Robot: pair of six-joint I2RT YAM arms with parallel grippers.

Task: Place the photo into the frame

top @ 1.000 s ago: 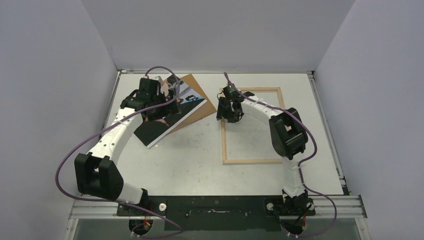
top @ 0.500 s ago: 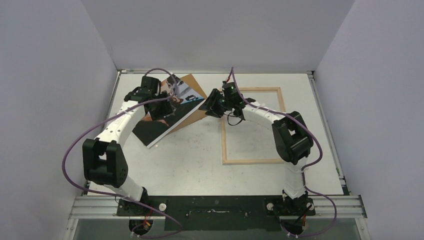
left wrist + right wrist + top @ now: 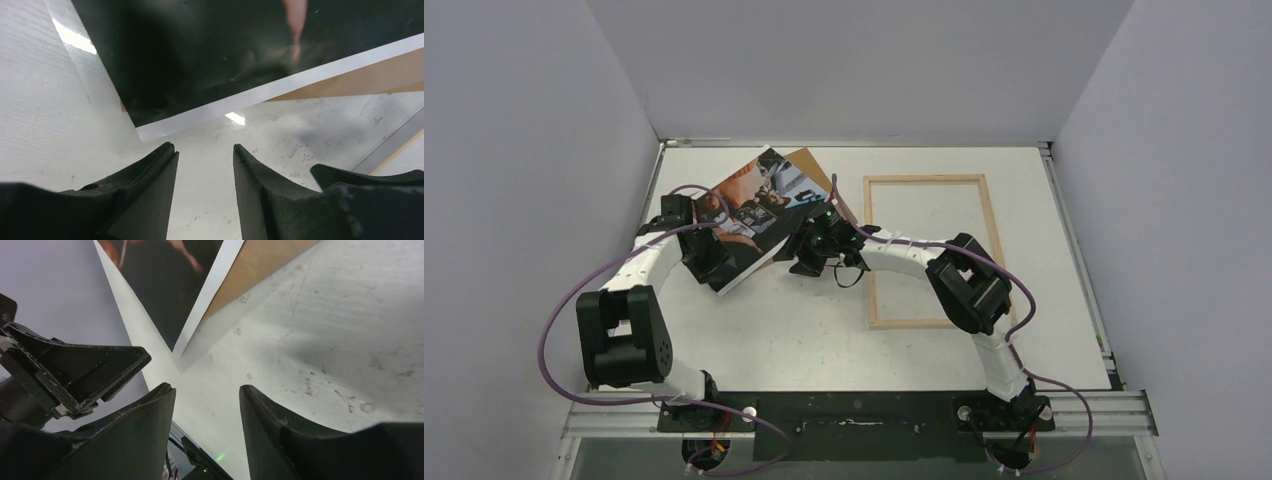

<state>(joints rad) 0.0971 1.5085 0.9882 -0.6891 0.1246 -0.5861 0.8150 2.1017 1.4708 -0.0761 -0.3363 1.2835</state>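
**Top view:** The photo (image 3: pixel 749 200) lies askew at the far left of the table (image 3: pixel 804 330). It overlaps a brown backing board (image 3: pixel 812 163) and is well apart from the frame (image 3: pixel 924 179), which lies unfilled to the right. The left gripper (image 3: pixel 712 268) and right gripper (image 3: pixel 801 260) close in on the print's near end from either side.

**Left wrist:** The left claw's fingers (image 3: pixel 150 175) stand apart with only bare table between them. The print's white-bordered corner is just beyond their tips.

**Right wrist:** The right claw's fingers (image 3: pixel 280 420) are likewise apart and empty, pointed at a corner of the print, with the other claw close by at left.

The step in hand looks like the pick-up, and nothing is gripped yet. The next move likely calls for working a fingertip under the thin paper edge and pinching it. The sheet would then be carried right and squared to the wooden rim.
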